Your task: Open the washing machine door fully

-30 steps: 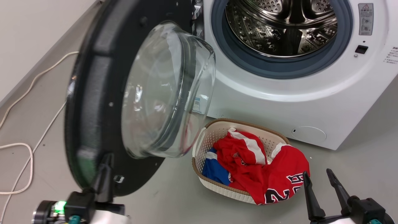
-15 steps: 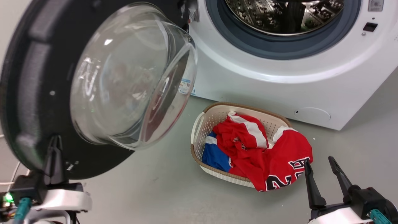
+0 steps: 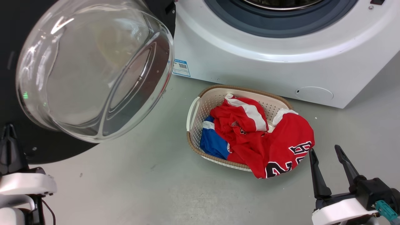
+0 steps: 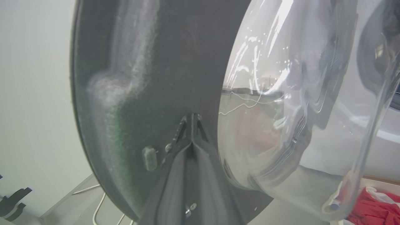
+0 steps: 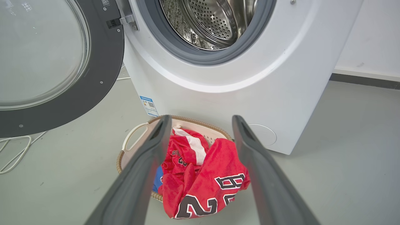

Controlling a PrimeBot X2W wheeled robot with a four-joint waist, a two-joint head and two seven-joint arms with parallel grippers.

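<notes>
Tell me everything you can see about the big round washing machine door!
The washing machine door is a big round black disc, plastic by its look, with a clear glass bowl bulging from its middle. It stands wide open to the left of the washing machine, joined to it by a metal hinge. The left gripper, fingers shut together, seems to press against its black inner face near the rim.
</notes>
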